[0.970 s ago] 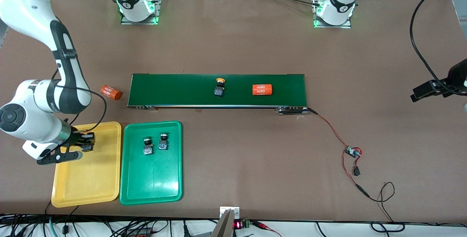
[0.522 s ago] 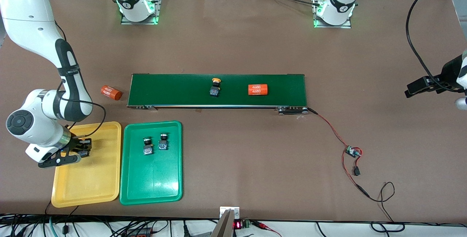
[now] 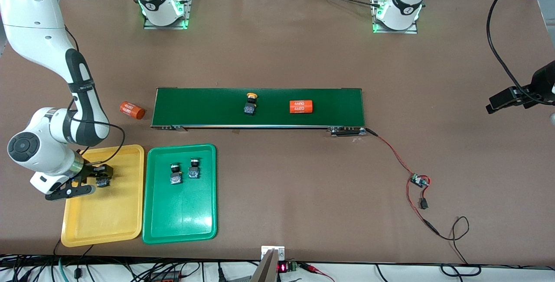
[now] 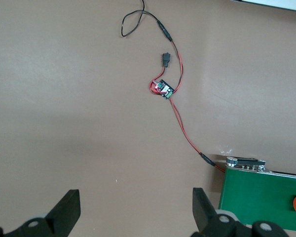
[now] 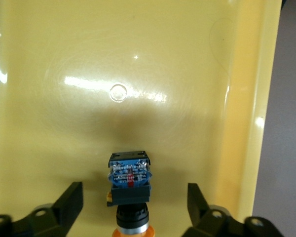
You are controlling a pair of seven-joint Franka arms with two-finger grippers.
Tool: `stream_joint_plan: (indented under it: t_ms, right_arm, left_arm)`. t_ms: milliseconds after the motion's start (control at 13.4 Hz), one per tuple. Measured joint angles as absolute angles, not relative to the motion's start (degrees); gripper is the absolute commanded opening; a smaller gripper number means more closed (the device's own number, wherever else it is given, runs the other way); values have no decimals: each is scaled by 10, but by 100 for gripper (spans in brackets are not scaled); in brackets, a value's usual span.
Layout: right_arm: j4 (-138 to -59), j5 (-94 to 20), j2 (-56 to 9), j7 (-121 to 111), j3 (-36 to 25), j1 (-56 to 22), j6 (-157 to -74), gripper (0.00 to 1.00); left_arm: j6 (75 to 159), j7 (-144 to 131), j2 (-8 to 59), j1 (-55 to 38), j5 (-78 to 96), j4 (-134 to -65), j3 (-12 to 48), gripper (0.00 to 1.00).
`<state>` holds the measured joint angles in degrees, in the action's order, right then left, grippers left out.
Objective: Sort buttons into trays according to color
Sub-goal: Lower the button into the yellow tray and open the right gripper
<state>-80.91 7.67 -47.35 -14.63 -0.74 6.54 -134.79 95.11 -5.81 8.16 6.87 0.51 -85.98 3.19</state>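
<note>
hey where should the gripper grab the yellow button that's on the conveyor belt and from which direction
Grip the yellow button by its dark blocky body, coming straight down from above. It lies on its side on the conveyor belt, cap pointing toward the robots' bases; the body's flat sides likely suit the fingers better than the round cap.

one button [image 3: 102, 181] in the end tray [image 3: 104, 225], two buttons [image 3: 184, 172] in the neighbouring tray [image 3: 180, 225], fourth button [image 3: 249, 105] on conveyor belt [image 3: 208, 106]

Glossy yellow plastic tray [image 5: 138, 74], smooth, with bright glare streaks. Glossy green plastic tray [image 3: 180, 212]. Matt dark green belt [image 3: 208, 106]. Matt brown table [image 3: 282, 56]. Glossy white arm shells [image 3: 26, 8].
</note>
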Motion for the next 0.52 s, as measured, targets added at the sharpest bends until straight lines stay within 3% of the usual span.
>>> stream_joint_plan:
  t_ms: [224, 522]
  right_arm:
    - [-800, 72, -445, -145, 6, 65, -1244, 100]
    - [-824, 51, -354, -85, 39, 54, -1085, 100]
  left_arm:
    - [921, -58, 76, 68, 5, -860, 37, 100]
    - [908, -58, 64, 70, 5, -860, 37, 100]
